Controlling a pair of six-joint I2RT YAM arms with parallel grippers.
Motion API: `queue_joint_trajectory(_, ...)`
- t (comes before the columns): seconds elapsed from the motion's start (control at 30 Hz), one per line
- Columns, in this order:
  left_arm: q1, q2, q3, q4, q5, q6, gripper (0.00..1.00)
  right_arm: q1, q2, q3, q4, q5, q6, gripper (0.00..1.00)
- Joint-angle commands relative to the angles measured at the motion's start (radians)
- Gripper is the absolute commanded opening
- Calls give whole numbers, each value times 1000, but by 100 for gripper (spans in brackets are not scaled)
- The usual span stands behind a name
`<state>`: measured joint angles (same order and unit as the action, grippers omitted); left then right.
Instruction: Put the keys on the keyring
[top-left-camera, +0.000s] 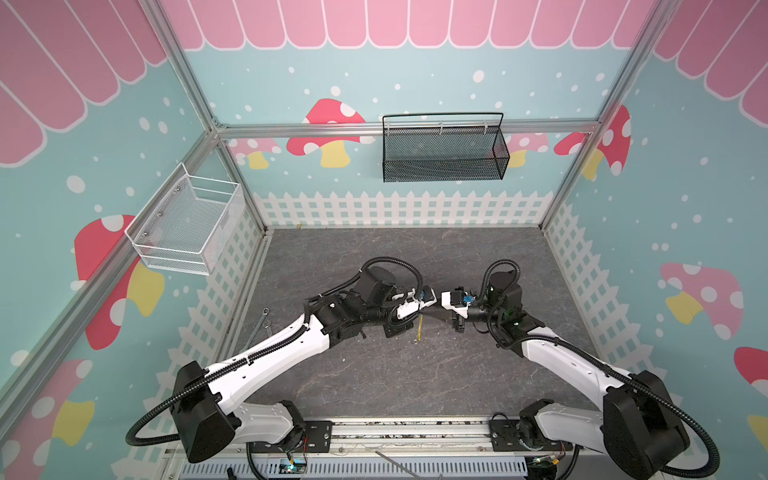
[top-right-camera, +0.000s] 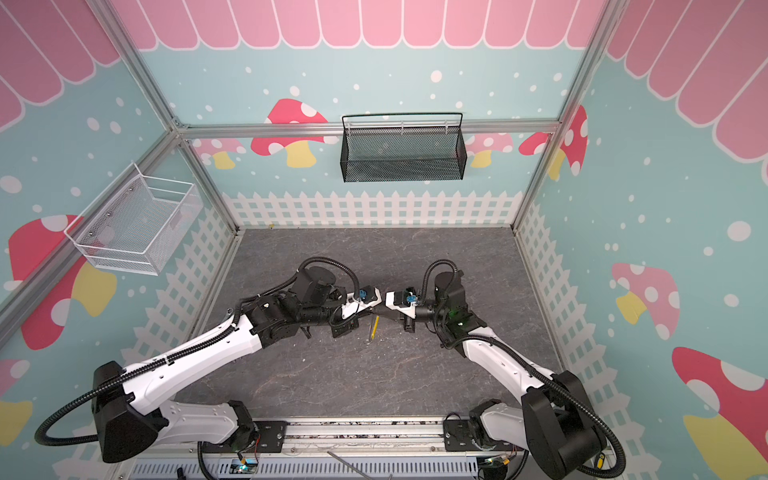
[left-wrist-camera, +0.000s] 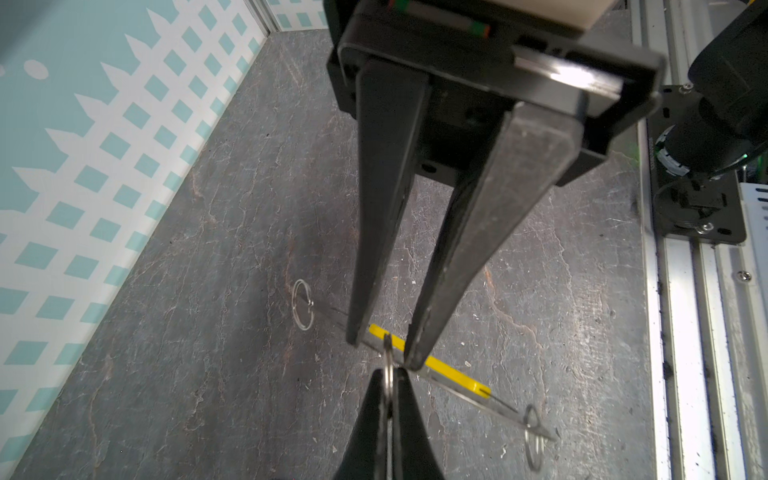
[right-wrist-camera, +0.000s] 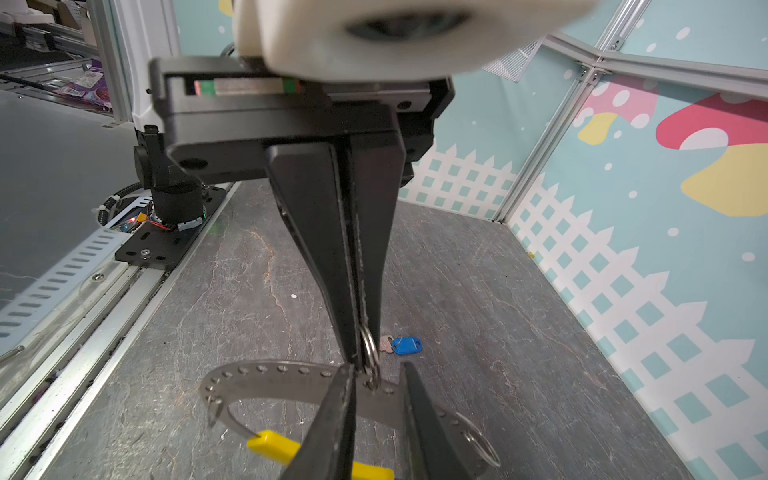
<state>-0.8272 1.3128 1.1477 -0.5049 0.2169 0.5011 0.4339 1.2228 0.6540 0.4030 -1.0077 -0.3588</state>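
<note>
Above the middle of the table (right-wrist-camera: 478, 291), the left pincer (right-wrist-camera: 360, 353) is clamped flat on the keyring (left-wrist-camera: 387, 357) by its thin steel loop; the dotted strap (right-wrist-camera: 270, 370) with its yellow segment (right-wrist-camera: 272, 446) is joined to the loop. Facing it, the right pincer (left-wrist-camera: 384, 353) stands parted, one finger either side of that loop, gripping nothing I can make out. The key (right-wrist-camera: 407, 345) lies on the table just beyond. It looks tiny and light, and its blade is probably slippery — best pinched by the blue plastic head.

A white wire basket (top-left-camera: 183, 232) hangs left, a black mesh basket (top-left-camera: 440, 170) behind.
</note>
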Motion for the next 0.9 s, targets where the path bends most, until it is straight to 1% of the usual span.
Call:
queue_joint_trajectory(0.0, -12, 9, 38, -9, 19, 31, 0, 9, 13, 24, -18, -23, -19, 20)
queue_joint_trajectory(0.2, -18, 11, 46, -9, 15, 37, 0, 9, 26, 27, -28, -41, -20, 15)
queue_joint_trajectory(0.43, -20, 11, 49, -5, 9, 41, 0, 8, 30, 27, -28, -60, -19, 6)
queue_joint_trajectory(0.47, -20, 8, 45, -1, 3, 38, 1, 9, 32, 27, -28, -60, -19, 4)
queue_joint_trajectory(0.57, -20, -11, 21, 25, -21, 29, 17, 9, 37, 23, -17, -66, -11, 1)
queue_joint_trajectory(0.63, -13, -38, -12, 58, -37, 14, 24, 8, 36, 9, 34, -66, 19, 1)
queue_joint_trajectory(0.77, 22, -113, -105, 153, -28, -57, 31, 8, 36, -30, 189, -66, 113, 0)
queue_joint_trajectory(0.83, 43, -153, -159, 205, -20, -93, 32, 8, 41, -39, 251, -66, 154, 0)
queue_joint_trajectory(0.87, 54, -172, -184, 232, -14, -149, 32, 8, 45, -40, 271, -90, 166, 0)
